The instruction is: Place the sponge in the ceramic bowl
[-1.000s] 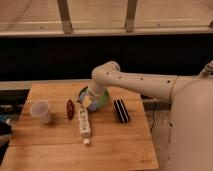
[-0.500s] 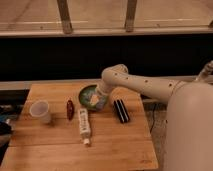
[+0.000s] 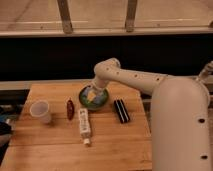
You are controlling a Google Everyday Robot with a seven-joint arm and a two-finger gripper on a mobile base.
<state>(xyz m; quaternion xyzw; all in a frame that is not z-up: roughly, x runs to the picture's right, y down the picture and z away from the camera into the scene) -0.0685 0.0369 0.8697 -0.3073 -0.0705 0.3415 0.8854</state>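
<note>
The green ceramic bowl (image 3: 101, 100) stands at the back middle of the wooden table (image 3: 115, 145). My gripper (image 3: 92, 93) hangs down from the white arm (image 3: 131, 78) right over the bowl's middle, low enough to reach inside its rim. A pale patch shows in the bowl under the gripper. The sponge is hidden from this view; I cannot tell whether it is in the gripper or in the bowl.
A translucent plastic cup (image 3: 41, 111) stands at the left. A small dark red item (image 3: 70, 108) and a white tube (image 3: 84, 125) lie in front of the bowl. A black bar (image 3: 121, 110) lies to its right. My white body (image 3: 181, 130) fills the right side.
The wrist has moved back from the bowl's front, so more of the green bowl shows than a second ago. The gripper stays over the bowl. Other items have not moved.
</note>
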